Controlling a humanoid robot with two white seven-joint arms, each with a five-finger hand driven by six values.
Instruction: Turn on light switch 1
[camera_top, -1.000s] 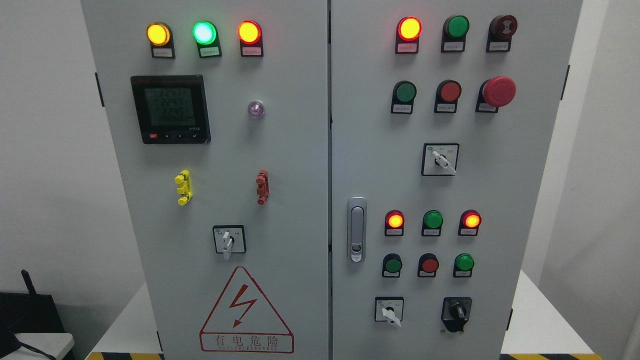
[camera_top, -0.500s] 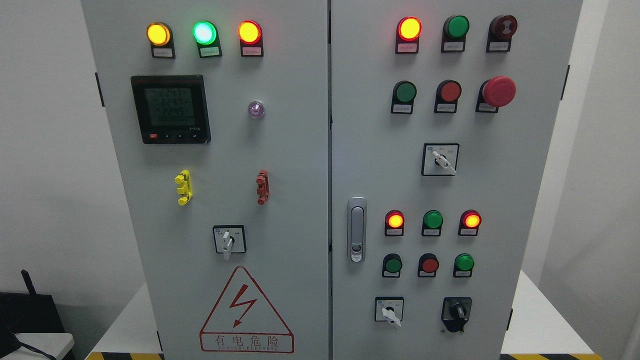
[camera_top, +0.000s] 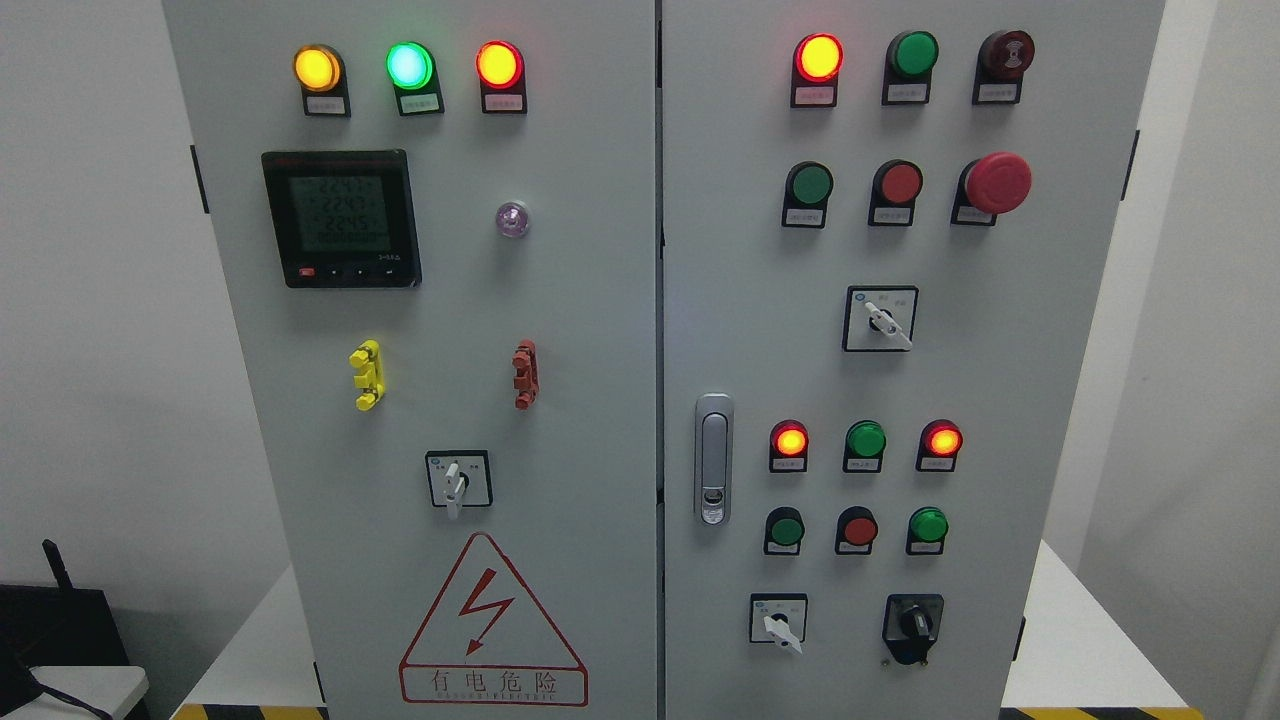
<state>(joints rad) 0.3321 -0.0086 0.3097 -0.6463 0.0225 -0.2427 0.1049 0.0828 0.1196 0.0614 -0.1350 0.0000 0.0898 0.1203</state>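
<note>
No hands are seen in the head view yet, so the fingers' state can't be told. The cabinet (camera_top: 560, 300) is faced squarely, probably so the switches (camera_top: 459, 480) are all laid out within reach.

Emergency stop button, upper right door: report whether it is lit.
Unlit. The red mushroom emergency stop button shows a flat matte red with no glow, unlike the glowing red indicator lamp up and to the left of it.

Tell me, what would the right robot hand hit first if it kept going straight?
That cannot be judged: neither robot hand shows in the head view, so no direction is visible. Only the grey cabinet with its lamps, buttons and switches faces the camera.
</note>
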